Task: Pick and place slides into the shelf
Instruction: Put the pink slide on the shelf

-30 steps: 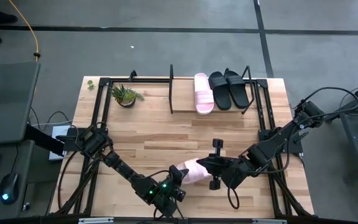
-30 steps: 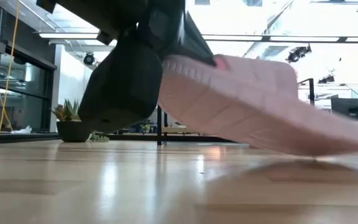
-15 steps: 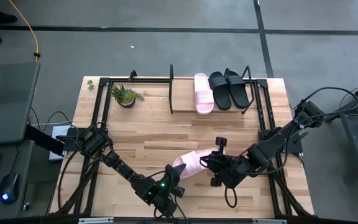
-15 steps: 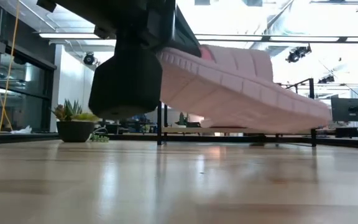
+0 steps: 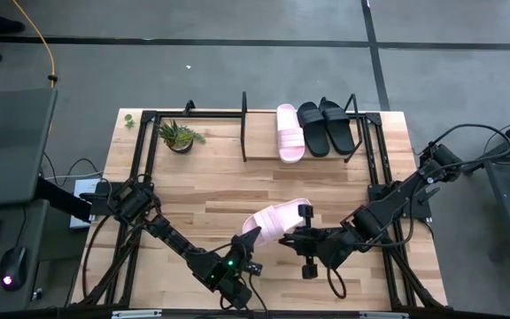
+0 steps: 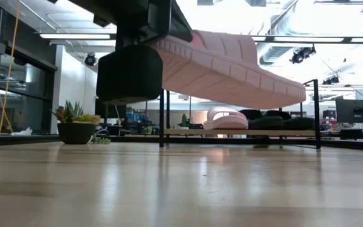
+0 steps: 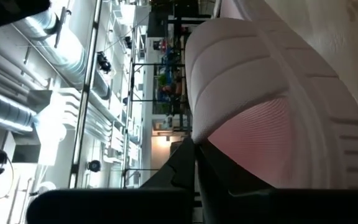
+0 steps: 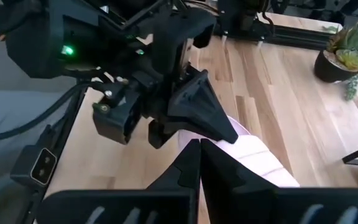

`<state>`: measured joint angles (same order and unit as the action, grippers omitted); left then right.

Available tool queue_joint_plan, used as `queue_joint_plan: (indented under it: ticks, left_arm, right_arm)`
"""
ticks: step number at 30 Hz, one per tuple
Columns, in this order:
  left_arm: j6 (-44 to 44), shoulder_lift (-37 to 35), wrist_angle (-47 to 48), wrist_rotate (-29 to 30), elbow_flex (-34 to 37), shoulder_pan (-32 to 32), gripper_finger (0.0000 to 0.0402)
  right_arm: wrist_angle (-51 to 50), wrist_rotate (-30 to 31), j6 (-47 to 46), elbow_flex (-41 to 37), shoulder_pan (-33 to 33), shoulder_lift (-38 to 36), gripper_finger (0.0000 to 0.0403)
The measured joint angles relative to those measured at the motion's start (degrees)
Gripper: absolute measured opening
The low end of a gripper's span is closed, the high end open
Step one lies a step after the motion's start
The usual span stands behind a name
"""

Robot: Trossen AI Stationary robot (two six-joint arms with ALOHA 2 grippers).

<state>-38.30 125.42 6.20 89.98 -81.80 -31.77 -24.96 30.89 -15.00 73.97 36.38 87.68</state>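
Observation:
One pale pink slide (image 5: 277,217) hangs in the air over the table's near middle, its ribbed sole (image 6: 232,69) facing down. My left gripper (image 5: 250,237) is shut at its near-left end. My right gripper (image 5: 287,237) is shut beside the slide's near long side, close to the left fingers. The shelf (image 5: 244,133) stands at the far edge. On its board (image 6: 244,131) rest another pink slide (image 5: 290,133) and two black slides (image 5: 312,128) (image 5: 336,126), soles down. My left gripper holds the pink slide at its near-left end (image 5: 255,232), coming from the near side and pointing level. Its fingers (image 7: 188,168) meet the slide at the strap's edge (image 7: 194,134). The slide is lifted clear of the table. My right gripper has its fingertips (image 8: 199,149) right by the slide (image 8: 253,155), and I cannot tell whether they touch it.
A small potted plant (image 5: 180,136) stands at the far left, beside the shelf. Black frame rails (image 5: 140,177) run along the table's left and right sides. The shelf board has free room left of its pink slide. Bare wood (image 5: 220,190) lies between the arms and the shelf.
The pink slide has come off the table: a second ago its right end rested on the wood, and now the whole slide is lifted clear and sits farther toward the far edge. My left gripper rose with it. My right gripper shifted slightly toward the near edge.

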Motion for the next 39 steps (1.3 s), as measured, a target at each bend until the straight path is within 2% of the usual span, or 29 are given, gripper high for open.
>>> queue_joint_plan:
  ticks: [7,13,20,27,31,34,39]
  left_arm:
    - [-1.5,-0.8,-0.2,0.2,0.0,-0.5,0.0]
    - [-2.5,-1.2,0.0,0.1,0.0,-0.5,0.0]
    - [-3.4,-1.2,0.0,0.0,0.0,0.3,0.0]
    - [-3.8,-1.2,1.0,0.0,0.0,1.8,0.0]
    - [-3.9,-1.2,1.7,0.0,0.0,2.8,0.0]
    - [-4.6,-1.2,1.7,0.0,0.0,3.7,0.0]
    - [-5.4,-1.2,1.7,0.0,0.0,5.4,0.0]
  right_arm:
    - [-2.2,0.7,-2.0,0.0,-1.0,0.1,0.0001]
    - [-3.7,-0.3,-1.8,0.0,-4.9,0.2,0.0001]
    - [-10.0,-11.3,-7.0,0.0,-13.5,0.0,0.0001]
    - [-11.7,-30.0,-5.3,1.5,-21.9,-0.2,0.0001]
    - [-13.0,-37.3,-2.1,4.3,-25.5,-0.3,0.0001]
    - [-13.0,-40.5,2.9,6.7,-27.5,-0.3,0.0001]
    - [-12.2,-40.3,9.8,11.8,-30.6,-0.3,0.0001]
